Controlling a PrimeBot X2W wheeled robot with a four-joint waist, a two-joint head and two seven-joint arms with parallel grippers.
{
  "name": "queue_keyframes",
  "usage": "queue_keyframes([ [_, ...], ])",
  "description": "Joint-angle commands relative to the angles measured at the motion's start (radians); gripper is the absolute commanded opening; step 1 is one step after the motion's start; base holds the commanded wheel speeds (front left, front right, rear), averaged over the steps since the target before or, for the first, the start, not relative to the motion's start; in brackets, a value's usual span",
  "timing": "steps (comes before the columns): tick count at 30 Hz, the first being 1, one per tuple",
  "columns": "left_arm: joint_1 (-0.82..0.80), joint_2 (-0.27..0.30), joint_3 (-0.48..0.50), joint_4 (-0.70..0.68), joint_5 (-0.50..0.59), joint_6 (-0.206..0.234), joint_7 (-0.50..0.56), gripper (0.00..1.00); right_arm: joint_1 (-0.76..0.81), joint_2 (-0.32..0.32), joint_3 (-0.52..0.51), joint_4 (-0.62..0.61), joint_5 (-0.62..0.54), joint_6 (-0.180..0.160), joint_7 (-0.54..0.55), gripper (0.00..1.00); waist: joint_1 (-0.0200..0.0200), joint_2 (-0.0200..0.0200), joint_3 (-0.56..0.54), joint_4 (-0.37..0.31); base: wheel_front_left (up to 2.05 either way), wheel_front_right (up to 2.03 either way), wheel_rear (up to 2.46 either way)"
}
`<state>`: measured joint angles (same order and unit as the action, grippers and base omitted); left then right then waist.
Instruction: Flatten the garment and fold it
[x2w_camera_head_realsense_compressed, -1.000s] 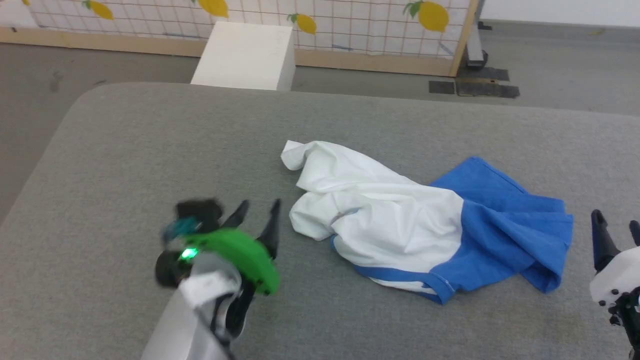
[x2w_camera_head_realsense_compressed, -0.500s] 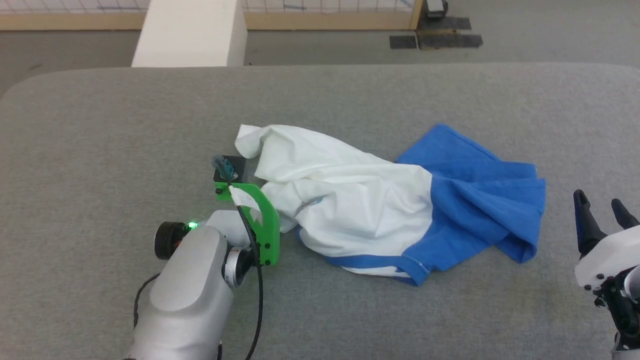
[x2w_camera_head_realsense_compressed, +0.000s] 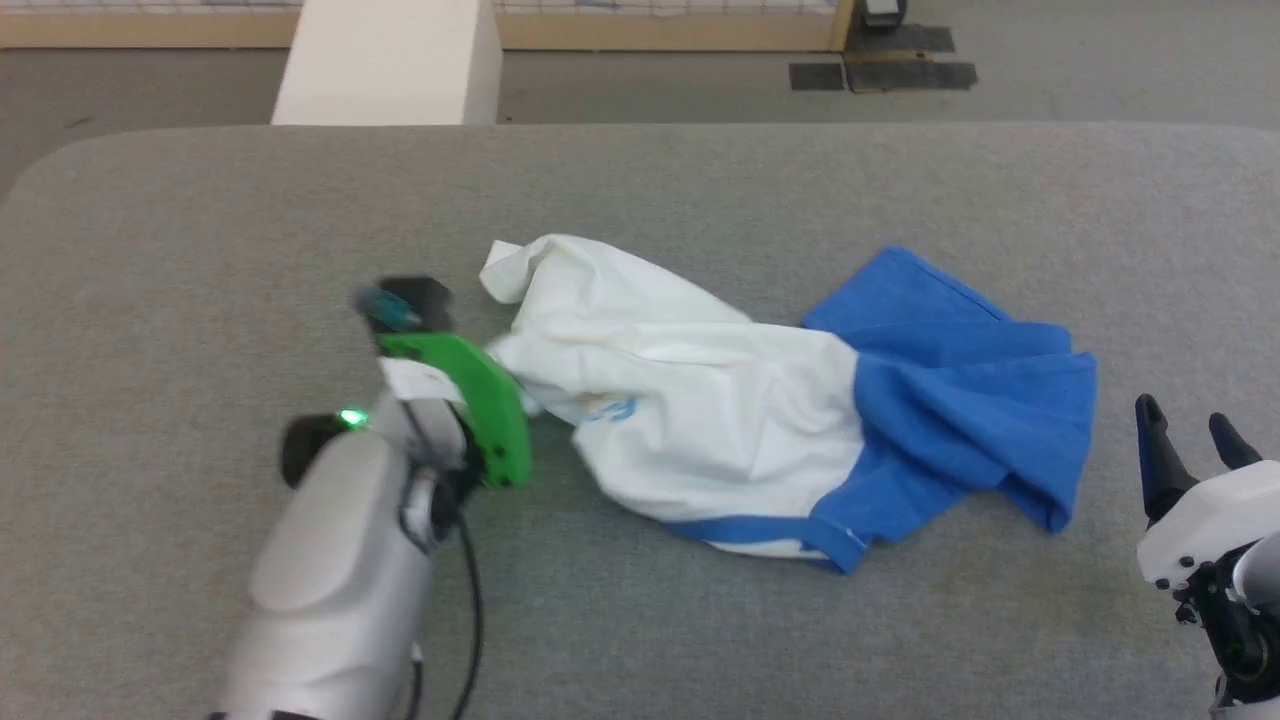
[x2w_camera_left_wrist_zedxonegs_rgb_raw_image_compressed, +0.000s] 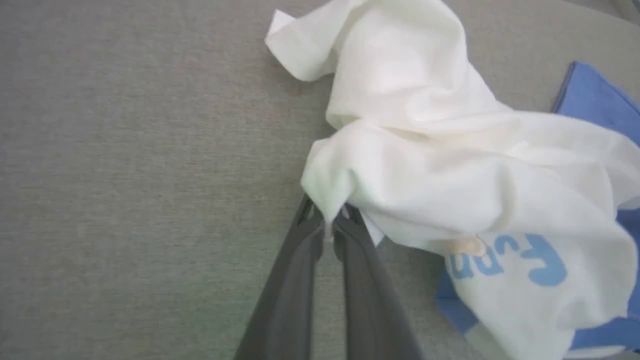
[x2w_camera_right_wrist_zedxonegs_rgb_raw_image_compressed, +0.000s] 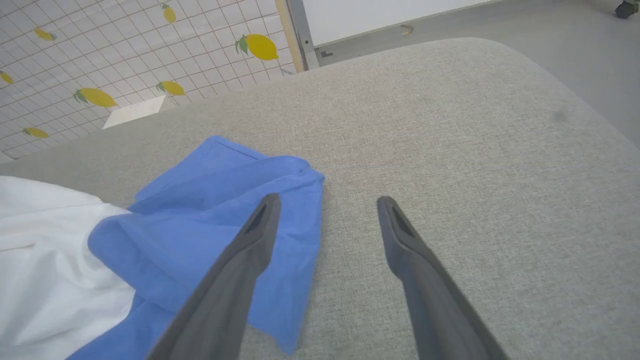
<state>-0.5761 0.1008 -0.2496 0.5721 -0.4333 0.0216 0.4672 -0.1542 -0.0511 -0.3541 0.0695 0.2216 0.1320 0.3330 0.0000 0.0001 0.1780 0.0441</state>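
Bunched at mid-table (x2w_camera_head_realsense_compressed: 200, 250), a shirt (x2w_camera_head_realsense_compressed: 720, 430): white body rumpled leftward, blue sleeve (x2w_camera_head_realsense_compressed: 960, 400) spilling right, pale-blue logo (x2w_camera_head_realsense_compressed: 610, 408) turned up. Looks soft, light and limp (likely to sag and drag on the grey cover rather than slide), so no stiffness to count on when spreading. Pinched at its left white edge by the left gripper (x2w_camera_left_wrist_zedxonegs_rgb_raw_image_compressed: 327, 227), fingers (x2w_camera_left_wrist_zedxonegs_rgb_raw_image_compressed: 295, 285) closed to a sliver on a fold of fabric. Probably best taken by seams and corners: hem trim (x2w_camera_head_realsense_compressed: 740, 527) along the near edge, or the sleeve's far corner, each a firmer bite than loose cloth. Near that sleeve but apart from it, the right gripper (x2w_camera_right_wrist_zedxonegs_rgb_raw_image_compressed: 327, 202), spread wide, holding nothing. Beyond the table's far edge, a white box (x2w_camera_head_realsense_compressed: 390, 60) on the floor and a lemon-print panel (x2w_camera_right_wrist_zedxonegs_rgb_raw_image_compressed: 100, 60).
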Motion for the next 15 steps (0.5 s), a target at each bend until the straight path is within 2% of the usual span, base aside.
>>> queue_keyframes([
  [1, -0.001, 0.035, 0.035, -0.039, -0.018, 0.016, -0.028, 0.00, -0.003, 0.001, 0.001, 0.008, 0.004, -0.001, -0.010, 1.00, 0.0000, -0.0001, -0.047, 0.051, 0.00, 0.00, 0.00],
  [5, -0.006, 0.106, 0.131, -0.169, -0.031, 0.078, -0.077, 0.00, 0.002, 0.001, 0.012, 0.022, 0.008, -0.001, -0.015, 1.00, 0.0000, -0.0001, -0.072, 0.087, 0.00, 0.00, 0.00],
  [6, 0.026, 0.155, 0.191, -0.254, -0.034, 0.128, -0.080, 0.00, 0.003, 0.001, 0.022, 0.033, 0.012, -0.001, -0.019, 1.00, 0.0000, -0.0001, -0.082, 0.106, 0.00, 0.00, 0.00],
  [11, 0.144, 0.171, 0.270, -0.304, -0.063, 0.205, -0.063, 0.00, 0.006, 0.001, 0.034, 0.041, 0.009, -0.001, -0.019, 1.00, 0.0000, -0.0001, -0.089, 0.128, 0.00, 0.00, 0.00],
  [12, 0.179, 0.165, 0.276, -0.301, -0.072, 0.214, -0.052, 0.24, 0.007, 0.001, 0.037, 0.042, 0.007, -0.001, -0.017, 1.00, 0.0000, -0.0001, -0.090, 0.132, 0.00, 0.00, 0.00],
  [14, 0.230, 0.147, 0.284, -0.297, -0.090, 0.223, -0.048, 1.00, 0.009, 0.001, 0.039, 0.041, 0.001, -0.001, -0.013, 1.00, 0.0000, -0.0001, -0.090, 0.139, 0.00, 0.00, 0.00],
  [15, 0.249, 0.139, 0.289, -0.294, -0.098, 0.225, -0.049, 1.00, 0.009, 0.001, 0.042, 0.041, -0.001, -0.001, -0.011, 1.00, 0.0000, -0.0001, -0.090, 0.142, 0.00, 0.00, 0.00],
])
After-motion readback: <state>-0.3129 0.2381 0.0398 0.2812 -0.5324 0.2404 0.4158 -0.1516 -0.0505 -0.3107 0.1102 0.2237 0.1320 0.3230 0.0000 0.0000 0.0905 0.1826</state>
